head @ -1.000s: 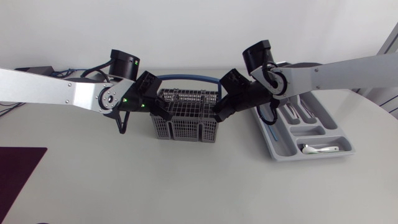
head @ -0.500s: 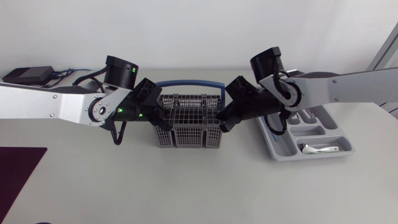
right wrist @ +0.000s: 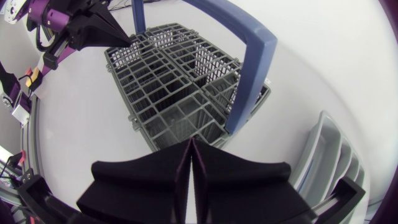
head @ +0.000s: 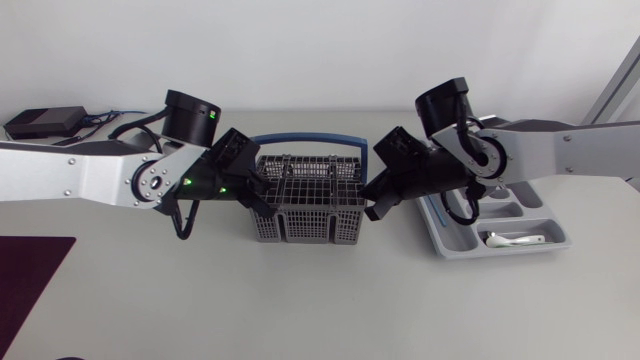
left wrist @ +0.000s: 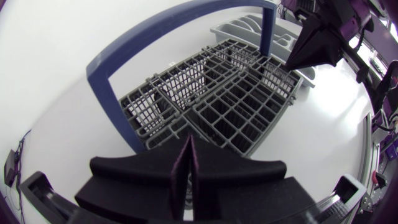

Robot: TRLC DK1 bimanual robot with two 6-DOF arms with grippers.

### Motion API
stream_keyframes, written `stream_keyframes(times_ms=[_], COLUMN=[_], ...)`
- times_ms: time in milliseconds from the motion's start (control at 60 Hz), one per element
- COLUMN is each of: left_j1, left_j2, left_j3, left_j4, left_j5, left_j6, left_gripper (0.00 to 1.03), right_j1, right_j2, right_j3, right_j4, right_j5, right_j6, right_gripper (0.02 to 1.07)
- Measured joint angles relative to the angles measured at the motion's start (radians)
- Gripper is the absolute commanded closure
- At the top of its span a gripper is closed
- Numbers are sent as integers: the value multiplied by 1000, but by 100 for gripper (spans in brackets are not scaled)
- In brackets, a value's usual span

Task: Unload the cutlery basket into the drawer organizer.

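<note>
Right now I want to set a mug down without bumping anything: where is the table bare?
Bare: the wide table strip in front of the cutlery basket and drawer organizer, from the dark mat rightwards. Crowded: the basket's two ends, where the left end effector and right end effector sit close, and the organizer, partly under the right arm.

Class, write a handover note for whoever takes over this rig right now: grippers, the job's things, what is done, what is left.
Left gripper: shut, empty, at one end of the cutlery basket.
Right gripper: shut, empty, at the other end.
Basket upright, no cutlery visible inside.
Drawer organizer beside it holds a white spoon.
Done: unloading, apparently.
Left: confirm the basket is empty.
</note>
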Motion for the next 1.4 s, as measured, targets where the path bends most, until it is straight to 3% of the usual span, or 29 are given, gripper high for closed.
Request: stream_keyframes(times_ms=[250, 317, 367, 433, 450, 500, 517, 950, 1100, 1400], left_j1=[57, 84, 101, 122, 129, 144, 150, 323, 356, 380], left_j2=[-260, -335, -379, -428, -440, -467, -475, -734, -818, -1063], left_j3=[-33, -40, -47, -66, -74, -97, -105, -209, -280, -430], left_j4=[-86, -91, -93, -98, -98, -99, -99, -229, -225, -110], left_j5=[43, 52, 53, 53, 53, 54, 54, 53, 53, 49], left_j6=[0, 0, 0, 0, 0, 0, 0, 0, 0, 0], left_gripper=[95, 92, 81, 44, 30, 4, 2, 3, 3, 3], right_j1=[-3, -10, -18, -38, -43, -58, -64, -287, -373, -422], right_j2=[-196, -261, -306, -364, -378, -422, -435, -806, -889, -1101], right_j3=[-58, -73, -87, -116, -124, -151, -160, -324, -390, -496], right_j4=[-36, -36, -35, -32, -32, -32, -32, -66, -68, -65], right_j5=[3, 2, 3, 3, 3, 5, 9, 62, 72, 125], right_j6=[1, 4, 5, 6, 8, 11, 12, 18, 46, 66], right_gripper=[101, 97, 75, 15, 2, 6, 6, 6, 6, 6])
